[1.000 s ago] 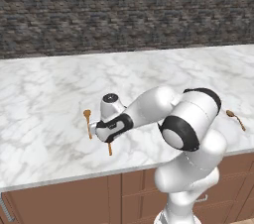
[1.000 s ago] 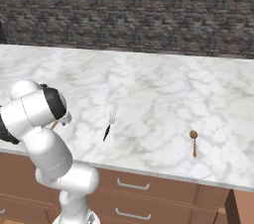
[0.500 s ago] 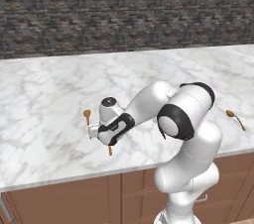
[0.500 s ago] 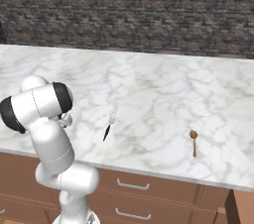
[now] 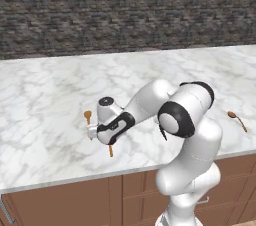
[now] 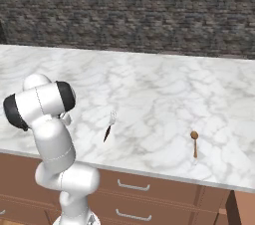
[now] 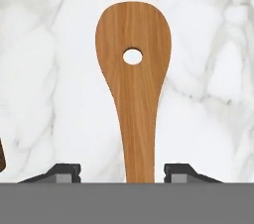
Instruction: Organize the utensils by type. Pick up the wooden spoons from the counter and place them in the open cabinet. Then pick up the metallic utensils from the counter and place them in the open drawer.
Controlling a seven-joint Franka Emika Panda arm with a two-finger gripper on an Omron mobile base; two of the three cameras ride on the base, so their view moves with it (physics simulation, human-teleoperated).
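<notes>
Below, white grey-veined marble counter [image 5: 60, 95] under dark stone-brick wall [image 5: 125, 10]; slotted wooden spoon [image 7: 133, 84] flat between apart fingertips [image 7: 64, 172] of black two-finger pincer [image 7: 124, 173], untouched; brown cabinet fronts [image 6: 164, 194] beneath.

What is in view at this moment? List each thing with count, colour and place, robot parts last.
Wooden spoons: three, brown; a holed one lying between the fingertips, one beside the hand, one further along the counter.
Fork: one, dark handle, pale tines, on the counter near the front edge.
Counter: one, white marble.
Back wall: dark stone.
Drawers: brown, below the counter.
Gripper: jaws apart, straddling the holed spoon's handle.
</notes>
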